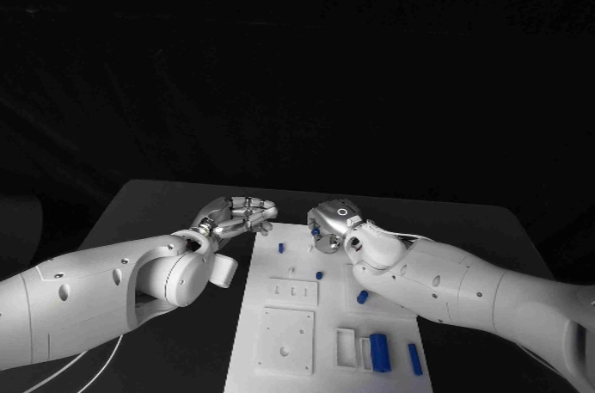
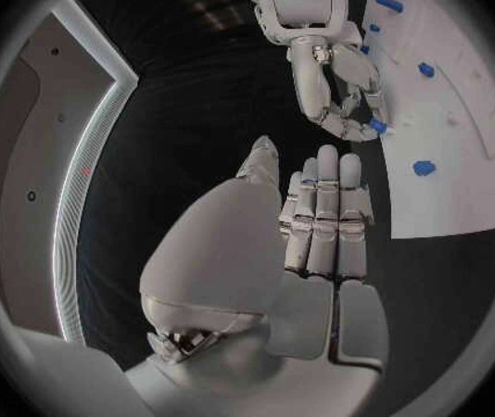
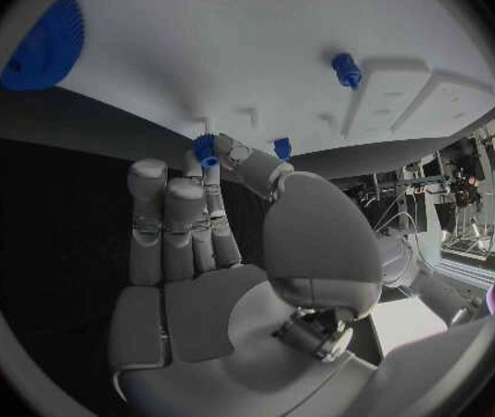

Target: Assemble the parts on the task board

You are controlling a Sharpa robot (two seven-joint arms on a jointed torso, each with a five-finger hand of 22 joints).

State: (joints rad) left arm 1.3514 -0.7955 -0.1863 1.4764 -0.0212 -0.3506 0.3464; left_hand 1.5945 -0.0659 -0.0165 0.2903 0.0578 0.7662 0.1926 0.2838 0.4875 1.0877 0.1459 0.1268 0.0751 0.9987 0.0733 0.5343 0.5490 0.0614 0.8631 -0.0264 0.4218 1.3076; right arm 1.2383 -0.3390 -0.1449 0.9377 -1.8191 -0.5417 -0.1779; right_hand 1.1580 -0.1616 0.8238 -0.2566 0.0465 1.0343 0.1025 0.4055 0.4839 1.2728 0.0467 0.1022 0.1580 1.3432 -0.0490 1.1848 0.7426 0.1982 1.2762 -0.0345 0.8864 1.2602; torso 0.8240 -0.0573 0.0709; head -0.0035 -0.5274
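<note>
dim, dark bkgd, fisheye-warped edges

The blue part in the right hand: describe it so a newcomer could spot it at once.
Start at the white task board in the middle of the black table, and go to its far end, where the right hand reaches in. The small blue part is pinched at that hand's fingertips. Unlike the other blue parts, which rest on the board, this one is held.
</note>
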